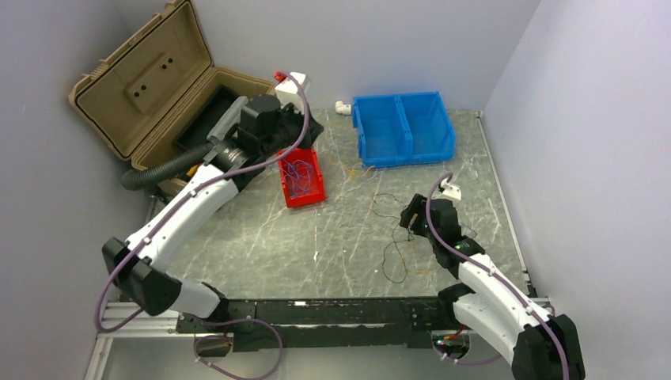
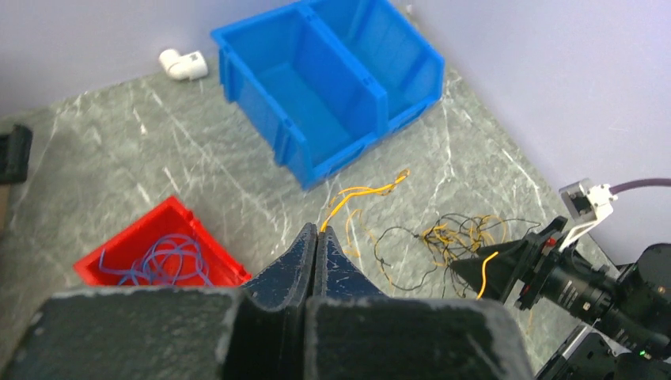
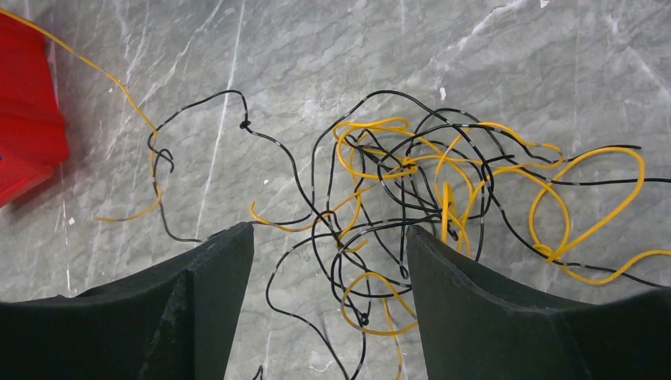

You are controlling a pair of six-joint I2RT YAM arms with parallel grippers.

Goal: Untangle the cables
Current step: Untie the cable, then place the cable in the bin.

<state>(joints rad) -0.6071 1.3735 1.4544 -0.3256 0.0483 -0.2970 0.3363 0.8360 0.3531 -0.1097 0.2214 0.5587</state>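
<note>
Nearest to me, the right gripper (image 3: 331,231) is hanging over the table (image 1: 261,245) with its two dark fingers standing well apart. The cables (image 3: 411,170), a loose tangle of black and yellow-orange strands, are lying on the marbled surface between those fingers and just beyond their tips. I cannot tell whether any strand is touching a finger.

Farther out, the left gripper (image 2: 316,231) is hovering with its fingers pressed flat together. One yellow-orange strand (image 2: 360,191) is running right up to the closed tip, and I cannot tell whether it is pinched there.

Just below and to the left of it, the red bin (image 2: 170,207) is sitting on the table and holding a coil of blue wires (image 2: 162,257). Beyond that, the blue double bin (image 1: 407,158) is standing against the back wall, well apart from the tangle.
</note>
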